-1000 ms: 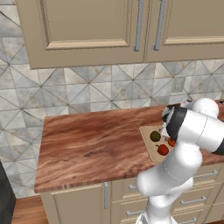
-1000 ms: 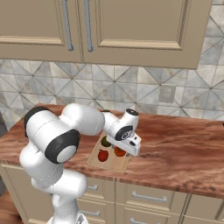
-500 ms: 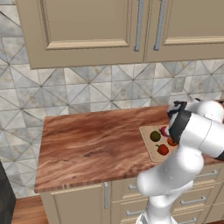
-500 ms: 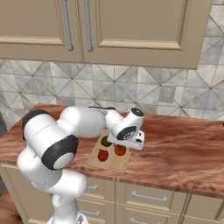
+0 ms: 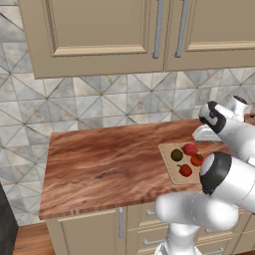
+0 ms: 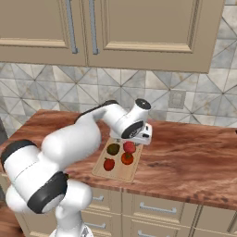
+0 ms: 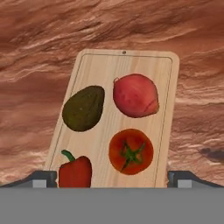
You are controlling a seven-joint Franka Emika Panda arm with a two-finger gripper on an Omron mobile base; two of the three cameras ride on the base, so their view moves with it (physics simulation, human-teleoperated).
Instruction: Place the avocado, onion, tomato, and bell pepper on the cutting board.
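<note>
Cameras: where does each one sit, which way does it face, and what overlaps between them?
Left base view: behind the arm, to its left, looking forward and down at the counter; the arm rises at lower right.
Right base view: behind, to its right; the arm rises at lower left and reaches over the cutting board.
Hand view: above the cutting board, looking down; dark fingertips at the bottom.
All three share the avocado, onion, tomato and bell pepper.

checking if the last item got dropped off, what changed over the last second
The arm has lifted and drawn back from the cutting board toward its base; the pincer holds nothing now and sits above the board. The avocado, onion, tomato and bell pepper all lie on the board, in the same places as before.
</note>
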